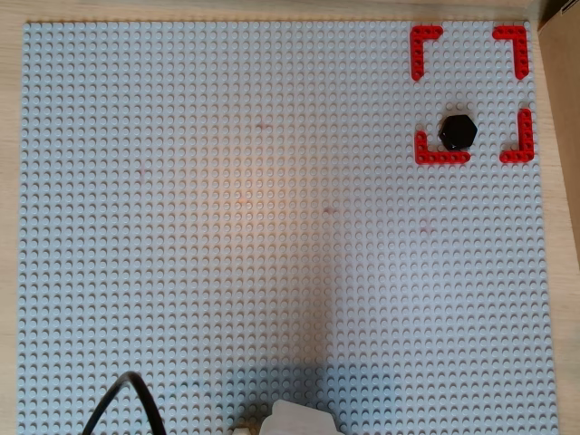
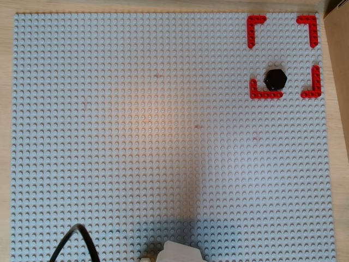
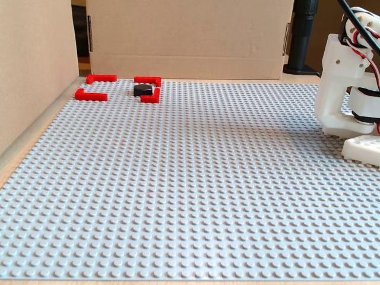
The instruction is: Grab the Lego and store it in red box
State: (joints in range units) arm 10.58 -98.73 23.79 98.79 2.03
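Lego lies inside the red box, close to its lower-left corner in both overhead views. Only part of the white arm shows, far across the worktop. The claw is out of view, so whether it is apart or together cannot be told.

No text, label, brand, number or sign can be read in any view: the grey studded baseplate, the cardboard walls and the white arm at the right of the fixed view carry no legible marking.
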